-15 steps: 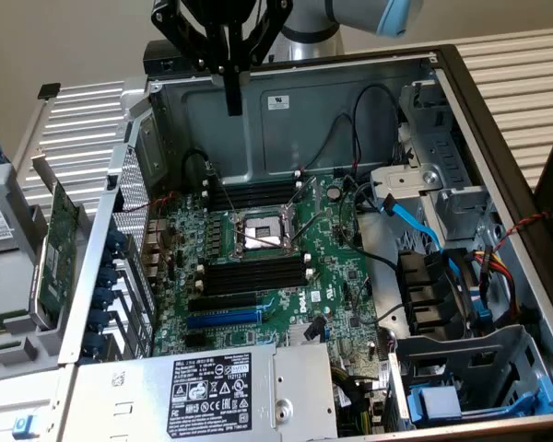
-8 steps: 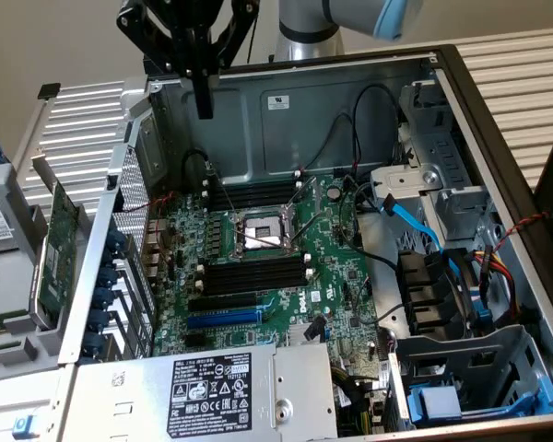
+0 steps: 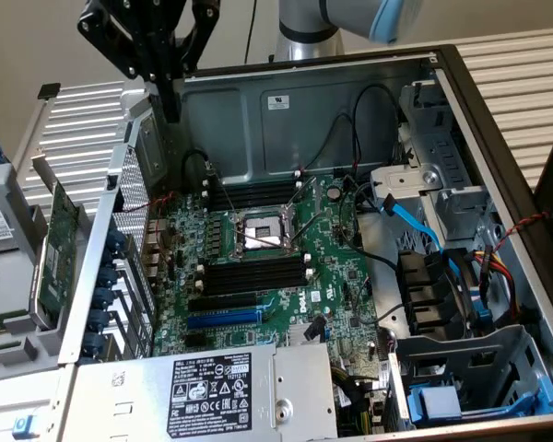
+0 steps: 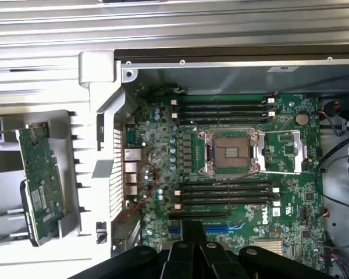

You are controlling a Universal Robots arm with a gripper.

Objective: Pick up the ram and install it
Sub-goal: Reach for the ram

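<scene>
Black metal tool (image 3: 170, 109) of mine is pinched fully shut w/ nothing in it, hanging over the 11 o'clock corner of the open chassis (image 3: 286, 101) in the exterior view. Chassis is dull grey sheet steel w/ folded edges.

Inside lies the glossy green motherboard (image 3: 336, 276), w/ a bright metal CPU socket (image 3: 263, 230) at centre. Matte black memory slots (image 3: 253, 274) w/ white end clips sit at 12 and 6 o'clock of the socket; they look empty as far as I can tell.

Outside the case at 9 o'clock, a grey rack on the ribbed metal surface (image 3: 74, 120) holds a wide green expansion card (image 3: 60, 249) w/ steel bracket. That's not my part.

Where's the ram (image 3: 0, 322)? Best guess, it's the thin green strip low at 8 o'clock by the frame edge, well apart from the tool. Can't tell for sure.

Handling, my judgement: light, stiff, thin laminate, brittle if bent, w/ smooth faces that are prob. slippery. Take it approx. mid-length across the flat faces near the top edge, or by the short ends. Keep off the contact edge & chips.
</scene>
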